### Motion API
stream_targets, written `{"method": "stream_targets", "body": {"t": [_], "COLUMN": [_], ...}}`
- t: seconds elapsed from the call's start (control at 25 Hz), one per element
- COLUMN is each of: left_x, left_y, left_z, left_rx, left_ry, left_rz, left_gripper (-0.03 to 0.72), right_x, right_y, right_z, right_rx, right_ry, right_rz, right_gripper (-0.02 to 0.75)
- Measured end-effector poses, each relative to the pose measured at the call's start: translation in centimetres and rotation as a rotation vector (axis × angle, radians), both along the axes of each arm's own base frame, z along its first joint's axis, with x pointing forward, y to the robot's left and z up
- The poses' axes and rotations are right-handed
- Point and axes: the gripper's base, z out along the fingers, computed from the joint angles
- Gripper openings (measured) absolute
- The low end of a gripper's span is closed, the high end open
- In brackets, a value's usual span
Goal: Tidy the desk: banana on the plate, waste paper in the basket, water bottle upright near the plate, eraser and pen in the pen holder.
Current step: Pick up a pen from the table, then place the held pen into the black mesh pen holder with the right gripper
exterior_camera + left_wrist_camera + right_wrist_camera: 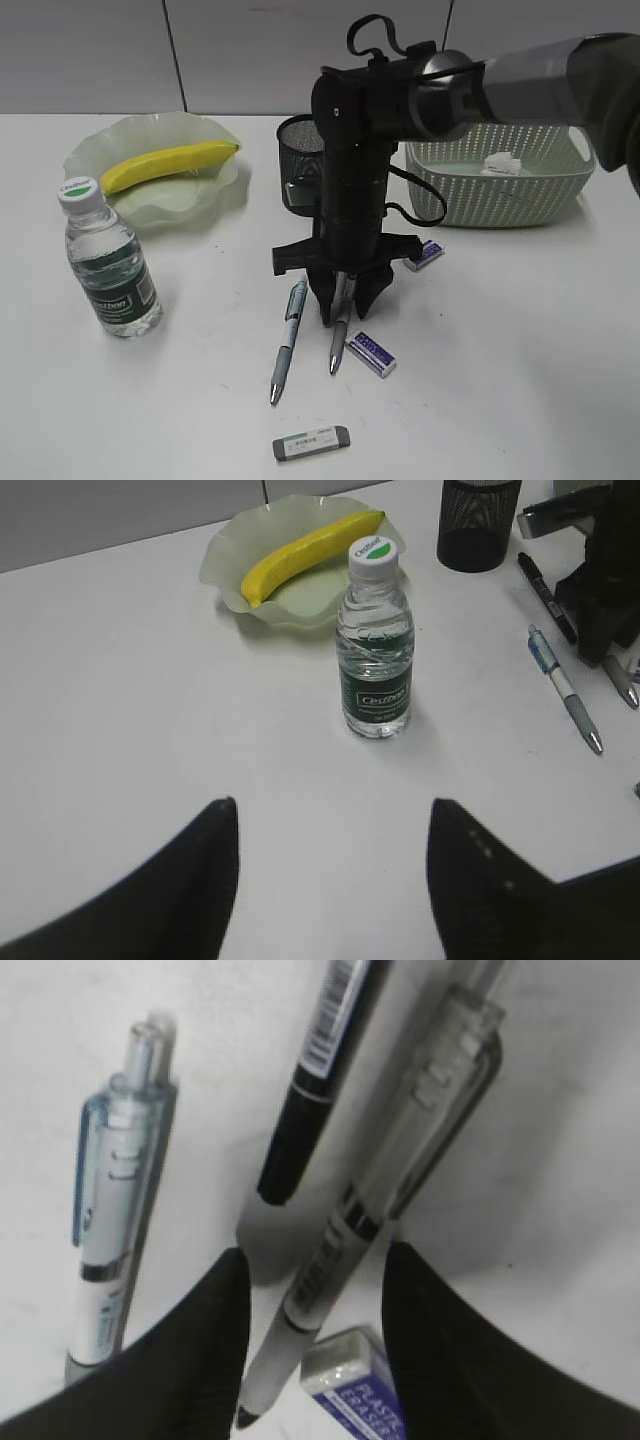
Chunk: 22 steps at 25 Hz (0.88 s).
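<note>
Right gripper [347,300] stands over the desk [520,380], pointing straight down, its jaws apart and straddling a grey-barrelled pen [340,1250] that lies flat between the fingertips; nothing is clamped yet. A blue-clipped pen [287,340] lies just to its left, a black pen [315,1080] above, and a white-and-blue eraser [371,353] just beside the grey pen's tip. Left gripper [330,880] hangs open and empty, well apart from the work. Banana [168,163] is already on the plate [215,205], water bottle [108,262] upright near it, waste paper [503,163] in the basket [500,200]. Judged step in hand: picking up a pen for the pen holder [297,150]. Next move calls for closing squarely on the barrel without nudging the eraser, then lifting clear.
</note>
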Motion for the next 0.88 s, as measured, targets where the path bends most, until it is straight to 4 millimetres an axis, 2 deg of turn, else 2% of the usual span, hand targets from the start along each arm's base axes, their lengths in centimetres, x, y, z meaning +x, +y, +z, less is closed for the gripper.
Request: {"method": "stream_targets", "body": {"t": [0.08, 0.16, 0.28, 0.6, 0.68, 0.76, 0.88], "left_x": [0.0, 0.0, 0.0, 0.0, 0.0, 0.0, 0.0], "left_y": [0.0, 0.0, 0.0, 0.0, 0.0, 0.0, 0.0], "left_z": [0.0, 0.0, 0.0, 0.0, 0.0, 0.0, 0.0], "left_rx": [0.0, 0.0, 0.0, 0.0, 0.0, 0.0, 0.0], "left_ry": [0.0, 0.0, -0.001, -0.002, -0.002, -0.002, -0.002], "left_rz": [0.0, 0.0, 0.0, 0.0, 0.0, 0.0, 0.0], "left_gripper": [0.447, 0.447, 0.447, 0.447, 0.447, 0.447, 0.447], "right_x": [0.2, 0.3, 0.4, 0.9, 1.2, 1.3, 1.5], "right_y": [0.1, 0.1, -0.1, -0.7, -0.9, -1.0, -1.1], "right_z": [-0.4, -0.5, -0.6, -0.3, 0.7, 2.7, 7.2], "right_rx": [0.007, 0.004, -0.005, -0.013, -0.013, 0.007, 0.081], "right_ry": [-0.011, -0.017, -0.018, -0.03, -0.068, -0.117, -0.242], "right_rz": [-0.003, -0.001, 0.001, -0.028, -0.03, -0.027, -0.031], "right_gripper": [0.35, 0.302, 0.122, 0.111, 0.111, 0.111, 0.111]}}
